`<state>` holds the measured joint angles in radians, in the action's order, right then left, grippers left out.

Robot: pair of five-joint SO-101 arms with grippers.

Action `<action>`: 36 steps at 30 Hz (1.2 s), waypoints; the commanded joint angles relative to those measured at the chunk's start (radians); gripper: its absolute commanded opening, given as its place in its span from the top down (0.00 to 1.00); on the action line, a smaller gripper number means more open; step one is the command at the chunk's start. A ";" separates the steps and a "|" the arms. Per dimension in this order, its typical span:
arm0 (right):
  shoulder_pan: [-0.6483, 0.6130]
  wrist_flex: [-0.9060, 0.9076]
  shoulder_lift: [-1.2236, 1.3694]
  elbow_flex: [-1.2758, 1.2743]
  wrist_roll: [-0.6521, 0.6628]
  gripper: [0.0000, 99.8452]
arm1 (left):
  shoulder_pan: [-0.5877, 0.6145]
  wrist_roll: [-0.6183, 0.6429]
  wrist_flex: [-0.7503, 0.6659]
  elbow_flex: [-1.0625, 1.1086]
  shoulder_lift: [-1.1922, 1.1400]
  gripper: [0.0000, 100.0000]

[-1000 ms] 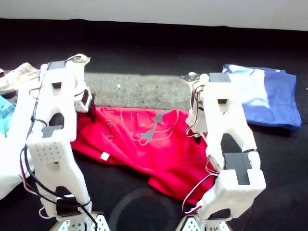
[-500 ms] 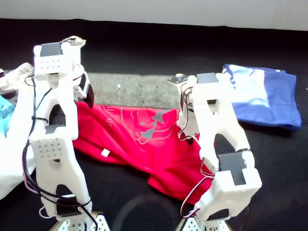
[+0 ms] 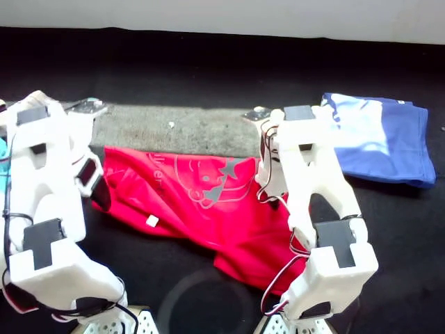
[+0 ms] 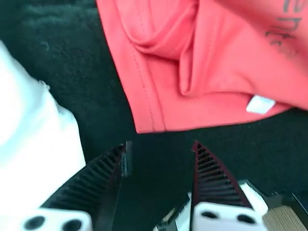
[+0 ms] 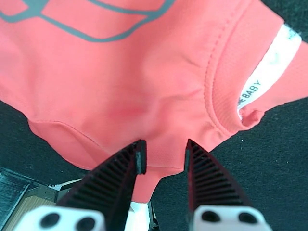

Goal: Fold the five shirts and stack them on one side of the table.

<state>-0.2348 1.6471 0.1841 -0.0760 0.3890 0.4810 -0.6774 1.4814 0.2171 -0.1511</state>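
Left jaws stand apart over the black surface (image 4: 62, 72), just off the stitched edge of the red shirt (image 4: 207, 72), with a white cloth (image 4: 29, 144) close beside. Right jaws are apart too, low over the same shirt near its collar label (image 5: 269, 72).

The left arm (image 3: 49, 188) has swung off the shirt's far left corner, out and back past its left edge. The right arm (image 3: 313, 174) has barely shifted.

The red shirt lies rumpled mid-surface, its far edge touching a sunlit grey patch of the surface. A folded blue shirt (image 3: 386, 142) sits far right. Bare surface runs along the far side and in front between the arm bases.
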 commanded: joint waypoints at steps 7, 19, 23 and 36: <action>-0.004 0.008 -0.008 0.044 -0.003 0.86 | 0.036 -0.080 -0.288 0.124 -0.107 0.79; -0.004 0.007 -0.008 0.044 -0.005 0.86 | -0.082 -0.080 -0.239 0.124 -0.097 0.82; -0.004 0.007 -0.008 0.044 -0.006 0.86 | -0.111 -0.080 -0.218 0.124 -0.067 0.98; -0.005 0.004 -0.004 0.044 -0.006 0.86 | -0.148 -0.074 0.026 0.124 0.170 0.98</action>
<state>-0.2348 1.6471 0.1841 -0.0760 0.3890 0.3583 -0.7495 1.4154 0.3460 -0.0760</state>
